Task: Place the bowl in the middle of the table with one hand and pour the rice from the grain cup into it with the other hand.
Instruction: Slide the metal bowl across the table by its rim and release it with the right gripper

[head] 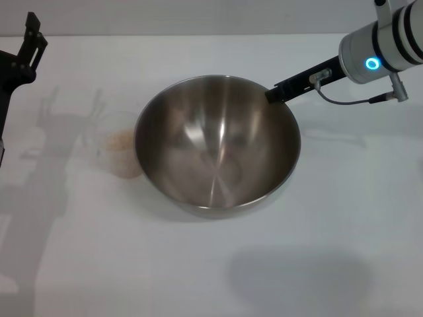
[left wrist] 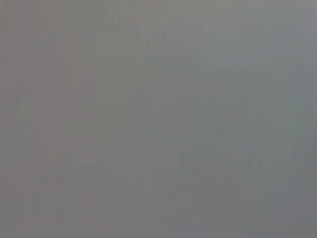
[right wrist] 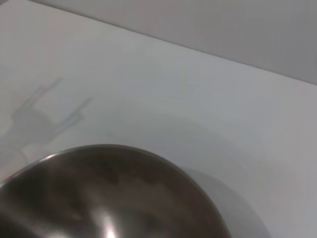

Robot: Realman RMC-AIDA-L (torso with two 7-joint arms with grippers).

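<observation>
A lab-like test setup: bare white table (head: 344, 251) against a plain wall.

The bowl (head: 218, 148) sits mid-counter (head: 330, 251); the grain cup (head: 119, 153), holding rice (head: 121, 140), stands just beside it on its left.

White table (head: 344, 218) bearing steel bowl (head: 218, 145) beside grain cup (head: 120, 153)

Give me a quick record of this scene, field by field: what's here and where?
bowl: mid-table, upright, no rice in it
cup: just left of the bowl, holding rice
right gripper: at the bowl's far right rim
left gripper: far left, raised, away from the cup
table: white
rice poured: not yet
</observation>
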